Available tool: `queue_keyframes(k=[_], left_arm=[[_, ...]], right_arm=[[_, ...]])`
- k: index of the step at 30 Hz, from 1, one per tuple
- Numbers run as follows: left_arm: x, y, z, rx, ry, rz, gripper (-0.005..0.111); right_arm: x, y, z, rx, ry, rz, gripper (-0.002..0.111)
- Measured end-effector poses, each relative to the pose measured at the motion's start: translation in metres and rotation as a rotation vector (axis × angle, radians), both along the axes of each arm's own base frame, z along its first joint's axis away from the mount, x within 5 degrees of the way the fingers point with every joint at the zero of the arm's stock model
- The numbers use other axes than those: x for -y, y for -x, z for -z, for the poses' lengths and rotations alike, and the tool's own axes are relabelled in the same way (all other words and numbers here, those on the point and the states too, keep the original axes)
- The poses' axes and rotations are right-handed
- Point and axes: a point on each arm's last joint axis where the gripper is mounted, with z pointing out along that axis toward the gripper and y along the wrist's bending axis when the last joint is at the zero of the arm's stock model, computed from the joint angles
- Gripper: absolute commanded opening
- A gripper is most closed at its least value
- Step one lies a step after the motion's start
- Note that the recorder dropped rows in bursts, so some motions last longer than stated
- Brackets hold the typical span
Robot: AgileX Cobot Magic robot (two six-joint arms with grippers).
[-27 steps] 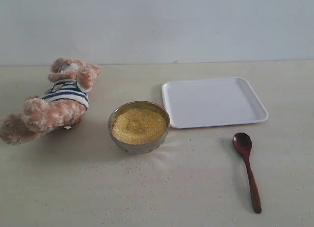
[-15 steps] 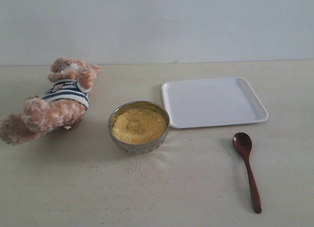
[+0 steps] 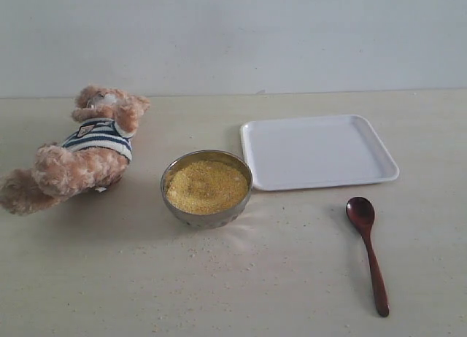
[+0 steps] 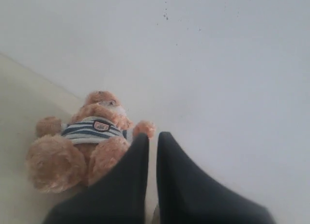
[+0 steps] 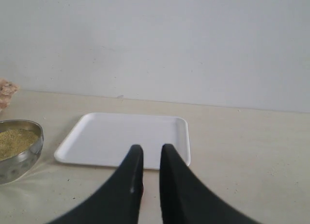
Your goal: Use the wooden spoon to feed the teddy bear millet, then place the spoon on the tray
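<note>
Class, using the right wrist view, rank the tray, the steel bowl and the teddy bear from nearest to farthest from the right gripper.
1. tray, directly ahead of the right gripper.
2. steel bowl, off to one side, beside the tray.
3. teddy bear, beyond the bowl, only its edge showing.

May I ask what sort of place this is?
Likely a staged lab tabletop: plain beige table, blank white wall, and props only, such as a fluffy light-brown teddy bear and flat white rectangular tray.
</note>
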Motion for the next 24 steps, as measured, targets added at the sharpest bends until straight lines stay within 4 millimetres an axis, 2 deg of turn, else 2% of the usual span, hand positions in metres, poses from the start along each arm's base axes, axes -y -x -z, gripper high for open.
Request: queue_keyframes(k=[8, 15, 24], left_arm=[[-0.0027, 0.0002, -0.0062, 0.063, 0.063, -0.025, 0.006], [-0.0033, 0.0002, -0.0066, 0.057, 0.182, -0.022, 0.006], [-0.0029, 0.0002, -0.0058, 0.043, 0.238, -0.015, 0.006]], right_arm=[[0.0, 0.0, 0.0, 0.0, 0.0, 0.0, 0.015], [0.0, 0.0, 0.0, 0.0, 0.0, 0.0, 0.015], [0.0, 0.0, 0.0, 0.0, 0.0, 0.0, 0.015]])
